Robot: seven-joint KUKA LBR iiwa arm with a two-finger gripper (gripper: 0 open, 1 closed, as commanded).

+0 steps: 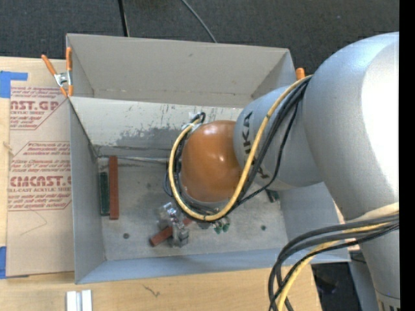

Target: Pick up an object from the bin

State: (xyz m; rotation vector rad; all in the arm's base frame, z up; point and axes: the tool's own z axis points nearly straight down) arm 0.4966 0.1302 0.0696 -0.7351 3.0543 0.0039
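Note:
My gripper is low over the bin floor near the front wall, mostly hidden under the arm's orange dome. A small red-brown block lies on the floor right at the gripper's lower left, touching or nearly touching it. Whether the gripper has hold of the block is hidden. A small green piece lies just to the gripper's right, at the edge of the dome.
Along the bin's left wall lie a long red-brown stick and a dark green strip, side by side. A small dark thing peeks out under the arm at the right. The arm covers the bin's right half.

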